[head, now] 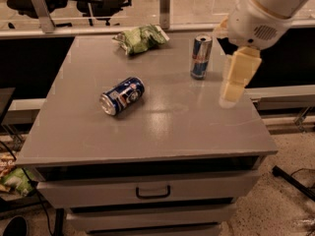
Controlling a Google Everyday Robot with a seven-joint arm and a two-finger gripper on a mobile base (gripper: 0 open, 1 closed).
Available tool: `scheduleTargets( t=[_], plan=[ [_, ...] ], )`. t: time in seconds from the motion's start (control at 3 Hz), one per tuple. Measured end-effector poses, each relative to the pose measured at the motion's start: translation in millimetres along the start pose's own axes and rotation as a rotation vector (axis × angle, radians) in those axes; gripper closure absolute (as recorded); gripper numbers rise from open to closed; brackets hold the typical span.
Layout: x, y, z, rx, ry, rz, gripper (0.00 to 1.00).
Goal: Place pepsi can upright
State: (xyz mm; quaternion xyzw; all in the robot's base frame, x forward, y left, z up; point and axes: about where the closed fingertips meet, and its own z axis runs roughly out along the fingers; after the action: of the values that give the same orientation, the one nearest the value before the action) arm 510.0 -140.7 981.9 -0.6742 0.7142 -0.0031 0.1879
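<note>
The pepsi can [122, 96], short, dark blue with a round logo, lies on its side left of the middle of the grey table [162, 141], silver end toward the front left. My gripper [231, 90] hangs from the white arm [263, 14] above the table's right part, well right of the pepsi can and just right of a tall slim blue-and-silver can [201, 56]. It holds nothing that I can see.
The slim can stands upright at the back right. A green snack bag [141, 38] lies at the back middle. Drawers with a dark handle [153, 192] sit under the tabletop. A rail with posts [165, 6] and office chairs stand behind.
</note>
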Motion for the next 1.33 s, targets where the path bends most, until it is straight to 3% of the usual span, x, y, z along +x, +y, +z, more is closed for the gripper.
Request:
scheduleTargets(
  t=[0.67,1.33],
  plan=[
    [-54.8,-28.7,44.8,-0.076,-0.028,-0.132,0.00],
    [-109.7,-42.6,113.8,-0.160,0.020,-0.300,0.00]
  ],
)
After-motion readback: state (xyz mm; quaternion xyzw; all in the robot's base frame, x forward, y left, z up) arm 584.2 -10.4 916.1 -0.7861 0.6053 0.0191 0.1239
